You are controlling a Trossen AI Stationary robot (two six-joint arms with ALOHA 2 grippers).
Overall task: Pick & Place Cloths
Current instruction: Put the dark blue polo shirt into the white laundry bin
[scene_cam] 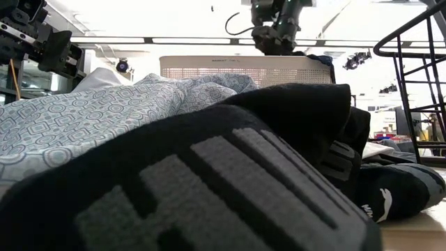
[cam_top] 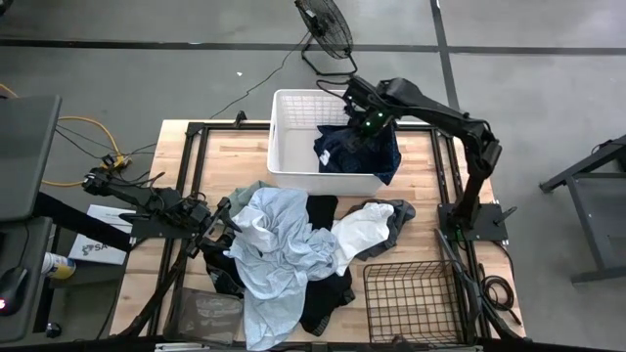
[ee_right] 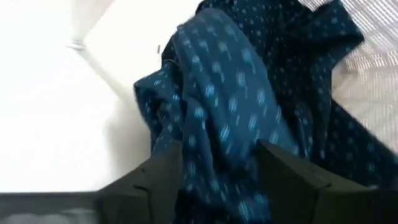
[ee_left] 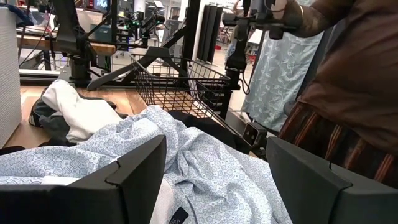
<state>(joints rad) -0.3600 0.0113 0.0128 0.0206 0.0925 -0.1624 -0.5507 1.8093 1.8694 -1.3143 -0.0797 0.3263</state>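
The wooden table point(cam_top: 235, 147) carries a white laundry basket point(cam_top: 293, 132), a wire basket point(cam_top: 411, 303) and heaped cloths point(cam_top: 284, 244).

The heap of cloths point(cam_top: 284, 249) covers the middle of the surface point(cam_top: 235, 156). Bare wood lies left of the white laundry basket point(cam_top: 293, 127); the black wire basket point(cam_top: 411, 303) blocks the near right corner.

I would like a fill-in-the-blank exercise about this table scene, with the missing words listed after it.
1. The navy dotted cloth lies in the white ____ basket.
2. The right claw hangs over that ____.
3. The wire basket holds ____ cloths.
4. The left claw rests at the light ____ cloth.

Missing words: laundry; basket; no; blue
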